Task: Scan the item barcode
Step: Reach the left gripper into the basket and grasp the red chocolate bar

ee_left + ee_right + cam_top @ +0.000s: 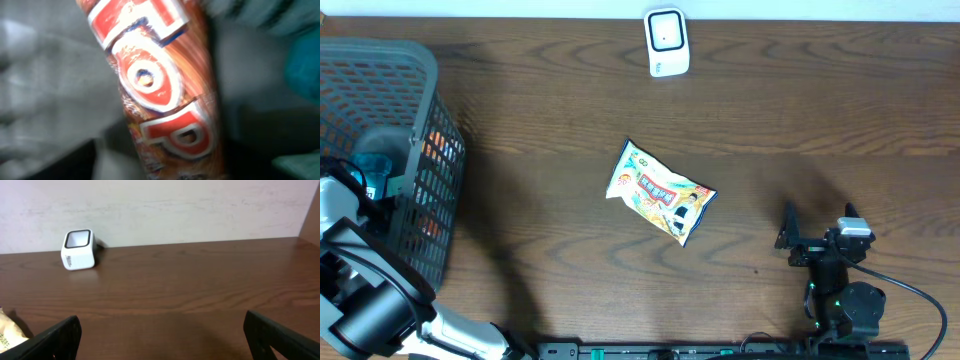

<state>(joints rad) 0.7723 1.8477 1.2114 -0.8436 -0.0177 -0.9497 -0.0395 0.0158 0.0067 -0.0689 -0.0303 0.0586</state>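
Packet (661, 204) well apart from right gripper (818, 222)

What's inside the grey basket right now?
A red-and-brown snack packet and something teal; an orange patch shows through the basket mesh. The left arm covers the rest, so a full count isn't possible.

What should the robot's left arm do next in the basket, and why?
Probably close the left gripper on the red-and-orange packet. The left arm reaches into the basket, and the packet fills its wrist view, so it seems right at the gripper. Whether it is gripped yet does not show, and the scanner stands far across the table.
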